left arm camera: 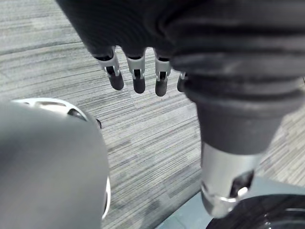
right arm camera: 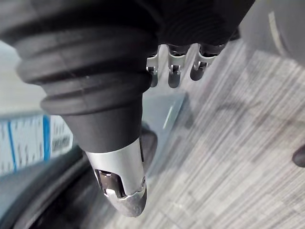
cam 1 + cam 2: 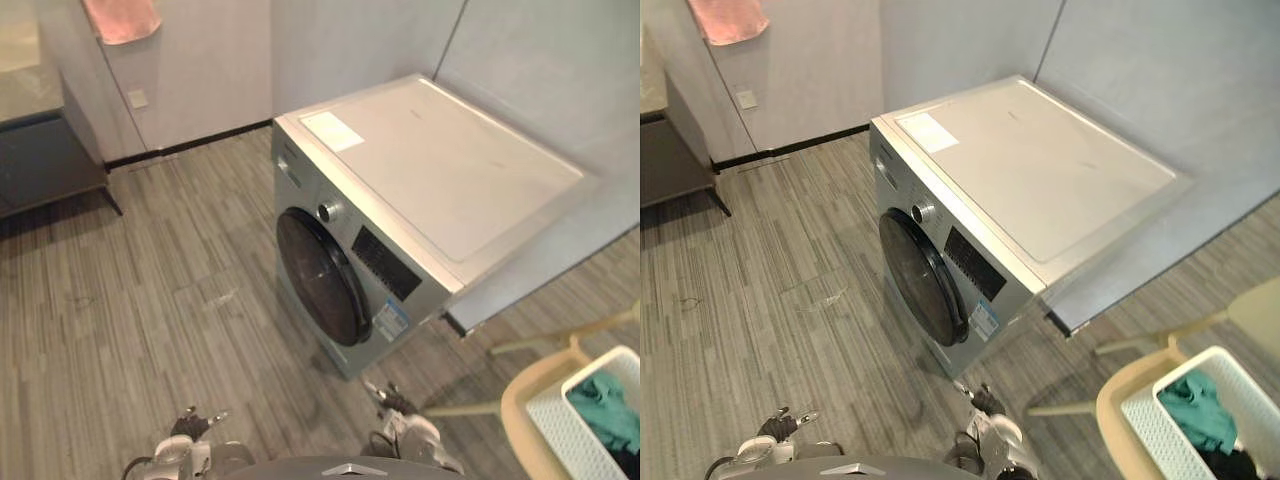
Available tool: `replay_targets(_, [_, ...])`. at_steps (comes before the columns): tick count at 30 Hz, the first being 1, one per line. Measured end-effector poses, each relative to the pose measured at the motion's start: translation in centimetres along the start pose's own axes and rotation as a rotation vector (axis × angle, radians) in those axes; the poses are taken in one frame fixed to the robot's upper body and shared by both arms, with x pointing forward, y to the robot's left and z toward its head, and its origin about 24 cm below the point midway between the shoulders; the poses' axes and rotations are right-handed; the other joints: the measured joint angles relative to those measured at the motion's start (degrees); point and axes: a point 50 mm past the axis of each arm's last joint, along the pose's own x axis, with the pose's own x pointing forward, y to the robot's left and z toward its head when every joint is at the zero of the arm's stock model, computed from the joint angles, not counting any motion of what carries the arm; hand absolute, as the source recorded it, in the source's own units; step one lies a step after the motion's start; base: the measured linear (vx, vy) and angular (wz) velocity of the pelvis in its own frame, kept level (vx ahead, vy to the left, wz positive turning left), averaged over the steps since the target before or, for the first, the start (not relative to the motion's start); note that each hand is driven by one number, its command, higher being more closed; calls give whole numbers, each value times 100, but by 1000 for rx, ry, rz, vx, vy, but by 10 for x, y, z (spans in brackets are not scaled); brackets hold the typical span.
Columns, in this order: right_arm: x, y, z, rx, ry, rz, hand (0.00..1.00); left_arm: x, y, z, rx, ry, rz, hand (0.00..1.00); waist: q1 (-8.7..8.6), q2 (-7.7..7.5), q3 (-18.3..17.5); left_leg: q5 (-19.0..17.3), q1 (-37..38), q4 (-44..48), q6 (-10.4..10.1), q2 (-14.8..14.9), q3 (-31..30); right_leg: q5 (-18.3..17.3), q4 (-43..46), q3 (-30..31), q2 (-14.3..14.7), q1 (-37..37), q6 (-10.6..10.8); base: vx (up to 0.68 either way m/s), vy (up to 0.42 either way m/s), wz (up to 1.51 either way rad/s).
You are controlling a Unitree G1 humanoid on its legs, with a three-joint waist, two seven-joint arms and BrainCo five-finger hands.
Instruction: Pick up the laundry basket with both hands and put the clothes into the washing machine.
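The silver washing machine (image 3: 420,180) stands in the middle of the room, its round dark door (image 3: 320,275) closed and facing my left. The white laundry basket (image 3: 1150,420) sits at the far lower right on a beige chair, with teal clothes (image 3: 1195,405) and something dark in it. My left hand (image 3: 185,450) hangs low at the bottom edge of the eye views, its fingers (image 1: 138,76) relaxed over the floor with nothing in them. My right hand (image 3: 410,430) hangs near the machine's lower front corner, fingers (image 2: 174,71) straight and empty. Both hands are well apart from the basket.
The beige chair (image 3: 525,400) carries the basket to the right of the machine. A dark cabinet (image 3: 40,165) stands at the far left, and a pink towel (image 3: 120,18) hangs on the wall above it. Grey plank floor lies open in front of the door.
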Motion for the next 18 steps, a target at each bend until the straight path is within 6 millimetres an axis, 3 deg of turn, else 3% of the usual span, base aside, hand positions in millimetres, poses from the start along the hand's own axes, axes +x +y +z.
replay_targets(1, [1,9,10,-77,-32,58,0,-1,0,-2,15,1,-1,0,-7,21,19,114,166,-267,40,-68,164,169,64,-211,-50,-115,-101,-96,94,-73])
replay_targets(3, [2,29,23,-172,-78,160,0,-1,1,-5,23,3,1,0,-31,20,60,183,294,-519,55,-129,403,151,73,-515,-56,-223,-126,-115,48,-68])
replay_targets(6, [-3,78,50,-292,-200,367,0,0,12,2,51,-11,25,0,-10,-209,153,261,238,-584,-6,-157,492,-718,-244,-538,485,-330,92,-54,-136,-54])
replay_targets(10, [-24,114,85,-430,-363,595,0,2,-4,10,42,-30,-7,0,-24,5,295,397,-58,-832,-24,-223,-364,-513,-820,-697,744,-292,122,-95,-91,-1])
replay_targets(14, [-35,132,83,-451,-379,705,0,2,-6,11,-31,-35,10,0,42,67,283,598,-305,-1088,-81,-88,-678,-456,-1232,-841,1017,-256,104,-5,-81,33])
replay_targets(18, [-33,147,87,-490,-381,740,0,3,-9,18,-49,-56,15,0,175,76,298,794,-605,-1189,-119,-96,-764,-28,-1765,-902,1127,-272,102,41,-4,12])
